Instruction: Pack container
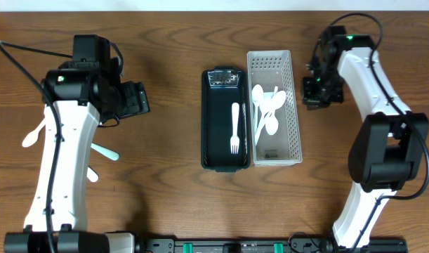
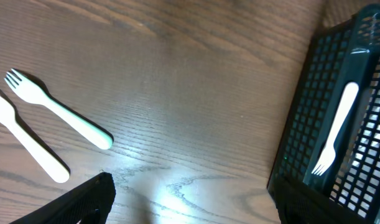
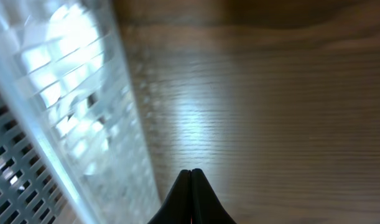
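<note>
A dark oblong slotted container point(image 1: 207, 140) is seen at frame centre on the tabletop point(image 1: 172, 42), one white fork point(image 1: 234, 128) laid lengthwise inside; a shiny patch point(image 1: 225, 79) at its upper end cannot be read. The left tool point(image 2: 190, 196) is held apart, the right tool point(image 3: 191, 180) pressed together, empty.

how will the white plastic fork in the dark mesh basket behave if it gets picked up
Probably light and fairly stiff: the white plastic fork looks thin and moulded in one piece. It lies flat on the floor of the dark mesh basket, so it may skid rather than lift cleanly. Its flat handle makes rolling unlikely.
</note>
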`<move>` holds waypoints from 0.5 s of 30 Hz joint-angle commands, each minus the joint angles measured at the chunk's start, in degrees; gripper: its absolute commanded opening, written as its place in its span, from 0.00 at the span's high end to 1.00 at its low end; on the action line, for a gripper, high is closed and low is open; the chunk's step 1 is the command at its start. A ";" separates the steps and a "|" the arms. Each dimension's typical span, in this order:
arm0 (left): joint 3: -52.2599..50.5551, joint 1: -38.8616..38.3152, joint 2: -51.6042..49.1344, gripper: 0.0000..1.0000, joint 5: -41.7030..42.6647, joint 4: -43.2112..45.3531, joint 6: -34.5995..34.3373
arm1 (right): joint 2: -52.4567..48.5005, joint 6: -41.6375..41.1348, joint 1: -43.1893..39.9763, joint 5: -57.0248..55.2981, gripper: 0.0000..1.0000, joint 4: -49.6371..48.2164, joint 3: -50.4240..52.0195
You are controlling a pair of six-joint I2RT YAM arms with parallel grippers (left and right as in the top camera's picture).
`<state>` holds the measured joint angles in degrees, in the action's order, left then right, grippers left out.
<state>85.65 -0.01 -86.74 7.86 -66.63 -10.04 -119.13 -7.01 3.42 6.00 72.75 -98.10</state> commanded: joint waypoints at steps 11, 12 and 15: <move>0.17 0.33 -0.92 0.16 0.74 -0.17 1.25 | 0.33 0.22 8.13 0.74 0.95 -0.31 0.85; 0.17 0.33 -0.92 0.16 0.74 -0.17 1.25 | 0.33 0.22 8.44 0.72 0.94 -0.35 0.85; 0.17 0.33 -0.92 0.16 0.72 -0.17 1.40 | 0.33 0.20 8.96 0.74 0.94 -0.37 0.85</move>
<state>85.65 -0.01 -87.70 8.64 -66.65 -10.02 -119.13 -6.98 11.60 6.02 72.51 -97.73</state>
